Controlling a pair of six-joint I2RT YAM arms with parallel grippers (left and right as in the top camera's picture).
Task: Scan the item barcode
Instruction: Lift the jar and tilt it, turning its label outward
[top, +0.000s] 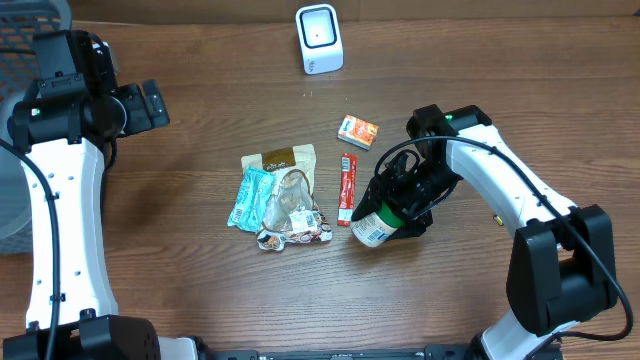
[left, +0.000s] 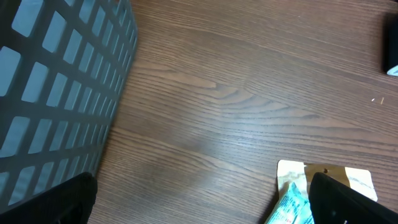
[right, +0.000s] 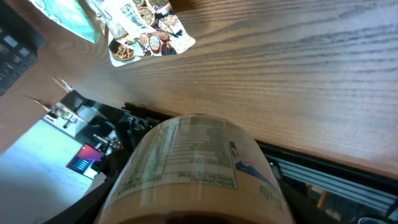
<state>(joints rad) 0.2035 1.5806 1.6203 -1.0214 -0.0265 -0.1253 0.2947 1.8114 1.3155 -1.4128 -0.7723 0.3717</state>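
Canister (top: 372, 228) with a pale label is clamped in your right gripper (top: 400, 205), lying sideways just right of the red stick packet (top: 346, 188). Its printed table of small type faces the right wrist camera, but it is too blurred to read. Your left gripper (top: 152, 103) hangs with fingers spread wide beside the basket (left: 62, 81), holding nothing.

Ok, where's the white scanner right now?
In the overhead view, the white scanner stands alone at the far side, near the middle, beyond the small orange box.
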